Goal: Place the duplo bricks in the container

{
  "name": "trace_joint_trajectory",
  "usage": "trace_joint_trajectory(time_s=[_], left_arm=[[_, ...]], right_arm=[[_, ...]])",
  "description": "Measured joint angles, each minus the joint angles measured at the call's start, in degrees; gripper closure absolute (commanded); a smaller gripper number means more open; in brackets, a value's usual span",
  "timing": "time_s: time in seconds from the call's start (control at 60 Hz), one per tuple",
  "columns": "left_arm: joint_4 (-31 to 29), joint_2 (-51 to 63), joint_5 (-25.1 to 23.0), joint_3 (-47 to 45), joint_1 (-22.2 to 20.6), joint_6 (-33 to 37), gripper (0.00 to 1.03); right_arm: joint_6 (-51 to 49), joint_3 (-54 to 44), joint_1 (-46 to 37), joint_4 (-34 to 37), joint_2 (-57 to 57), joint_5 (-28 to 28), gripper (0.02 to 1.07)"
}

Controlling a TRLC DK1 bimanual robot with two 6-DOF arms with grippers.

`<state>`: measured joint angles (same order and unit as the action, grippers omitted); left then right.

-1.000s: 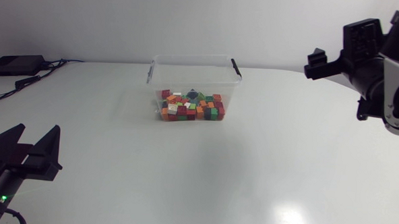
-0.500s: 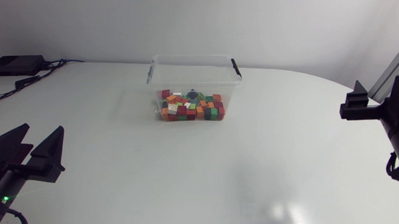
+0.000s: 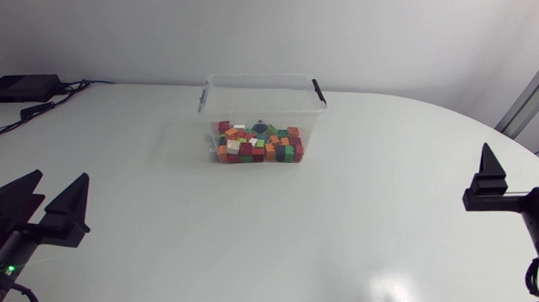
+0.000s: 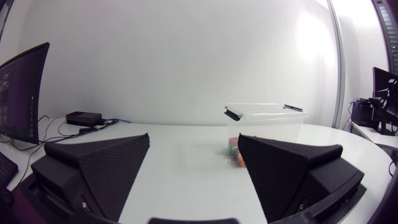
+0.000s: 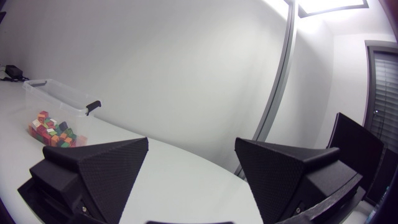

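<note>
From where I stand, the sorting looks finished. I can't spot a single loose brick on the surface (image 3: 247,241), so I'd judge the step in hand is the rest after the last drop. The next move calls for little: a look round the far side of the container (image 3: 253,100) for strays, which I can't see from here, and otherwise nothing to pick.

The left pincer (image 3: 61,176) sits low at the near left corner with its 2 fingers spread wide and nothing between them. The right pincer (image 5: 191,146) is out at the right edge, well apart from the box, also spread and empty.

The container is a clear plastic tub with no lid on, standing upright toward the back middle of the surface, with a black clip (image 3: 320,89) at each end. The bricks (image 3: 258,143) lie in a jumbled layer across its bottom: red, orange, green, some white and dark ones, filling it only to a low level.
</note>
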<state>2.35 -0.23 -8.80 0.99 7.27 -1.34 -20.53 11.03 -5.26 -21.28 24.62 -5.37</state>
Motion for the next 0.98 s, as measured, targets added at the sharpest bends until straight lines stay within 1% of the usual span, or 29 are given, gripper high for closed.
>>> trace_joint_trajectory(time_s=[0.767, 0.983], left_arm=[[-2.27, 0.00, 8.09, 0.00, -6.64, 1.14, 0.04], [-2.47, 0.00, 8.28, 0.00, -6.97, 1.16, 0.04]], right_arm=[[17.59, -9.46, 4.70, 20.24, -23.10, 5.01, 0.07], [18.88, -9.92, 4.85, 21.09, -24.33, 5.20, 0.07]])
